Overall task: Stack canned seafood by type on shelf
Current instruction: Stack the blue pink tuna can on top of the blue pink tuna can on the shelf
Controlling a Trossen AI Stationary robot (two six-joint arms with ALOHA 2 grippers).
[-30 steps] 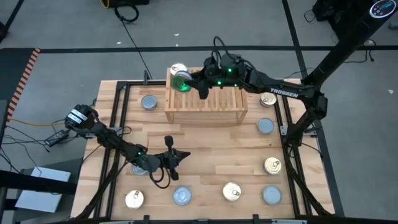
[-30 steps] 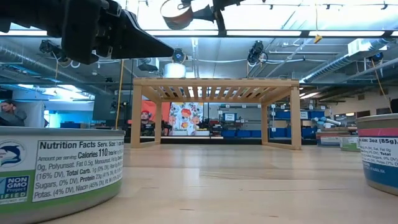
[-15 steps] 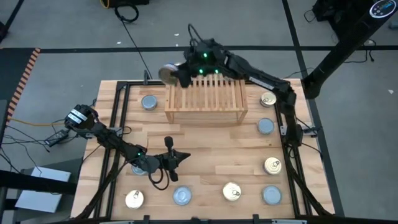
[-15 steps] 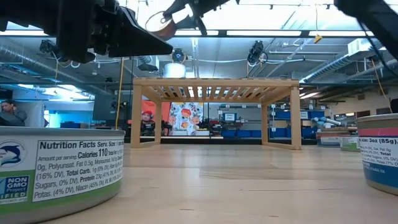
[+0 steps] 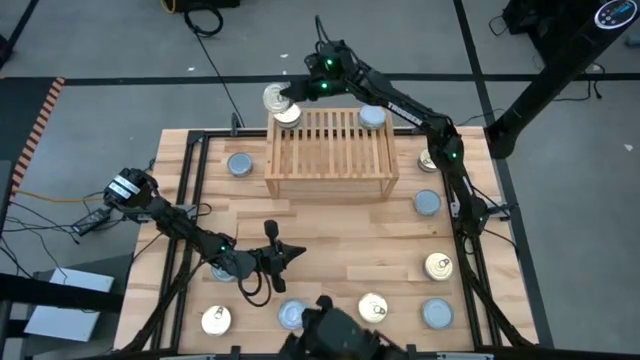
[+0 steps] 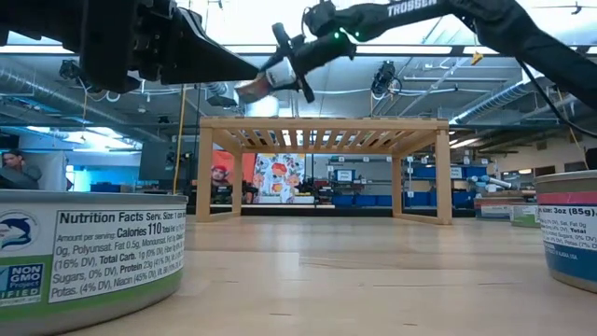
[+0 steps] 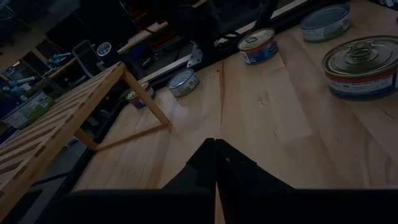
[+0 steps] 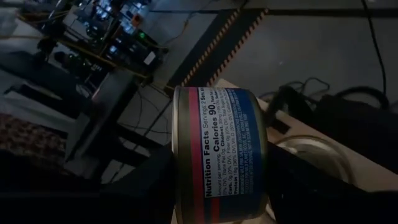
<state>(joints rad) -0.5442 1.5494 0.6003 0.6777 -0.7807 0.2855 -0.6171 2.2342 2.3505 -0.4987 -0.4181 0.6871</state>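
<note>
My right gripper (image 5: 284, 98) reaches over the far-left corner of the light wooden shelf (image 5: 330, 165) and is shut on a gold-topped tin (image 5: 274, 97), blue-labelled in the right wrist view (image 8: 219, 155). Just below it another gold-topped tin (image 5: 288, 116) stands on the slatted top. A blue-grey tin (image 5: 372, 117) stands on the shelf's far right part. My left gripper (image 5: 296, 251) hovers shut over the table's near-left part, touching nothing. Several more tins stand on the planks around the shelf. My right gripper pinches the gold-topped tin between its two fingers (image 8: 140, 183), which show on either side of the labelled wall (image 8: 230, 134). The arm comes at it from the table's right. The tin is tilted and lifted clear, above the shelf's far-left corner (image 6: 261, 86).
Tins stand on the table at left (image 5: 240, 164), right (image 5: 432, 160) (image 5: 427, 203) (image 5: 438, 265) and along the near edge (image 5: 437, 313) (image 5: 373, 308) (image 5: 216, 320). A dark shape (image 5: 335, 335) shows at the near edge. Bare planks lie between the shelf's legs (image 6: 317, 243).
My right gripper has carried the tin from over the shelf's left part toward the far-left corner, tipping it and coming lower toward the slats. The blue-grey tin on the shelf is now uncovered. A dark shape has come in at the near edge.
</note>
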